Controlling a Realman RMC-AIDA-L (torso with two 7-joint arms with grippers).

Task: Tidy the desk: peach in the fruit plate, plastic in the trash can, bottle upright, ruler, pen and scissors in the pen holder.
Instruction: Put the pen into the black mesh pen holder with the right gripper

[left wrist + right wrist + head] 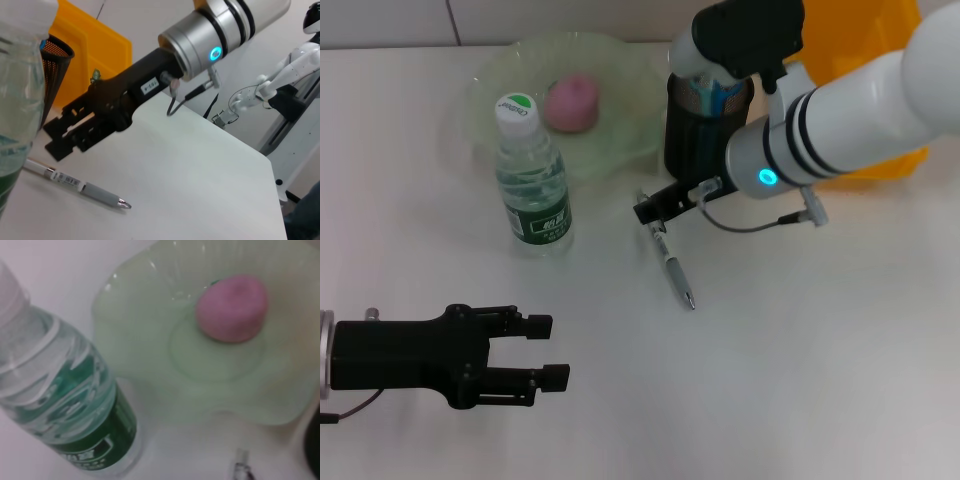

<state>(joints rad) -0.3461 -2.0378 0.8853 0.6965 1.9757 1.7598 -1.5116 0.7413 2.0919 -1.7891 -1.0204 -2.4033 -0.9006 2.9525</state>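
- Now: pen [674, 266] lies flat on the white desk [840, 350] at centre frame, tip toward lower right, below the black pen holder [692, 135].
- Right gripper [658, 207] hovers over the pen's upper end, fingers spread, grasping nothing.
- Left gripper [542, 352] sits lower left, released, idle.
- Judgement: pen is light, stiff, smooth, likely to roll; pinch mid-barrel across its width.
- Peach [572, 103] is in the fruit plate [620, 150]; bottle [531, 182] stands upright.

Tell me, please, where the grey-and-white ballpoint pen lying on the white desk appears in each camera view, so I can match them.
Head view: the grey-and-white ballpoint pen lies mid-frame, below the right gripper.
Left wrist view: it lies at lower left, tip pointing right.
Right wrist view: only one end shows at the bottom edge.
Shared landmark: the clear plastic water bottle with the green label, standing upright beside the pen.
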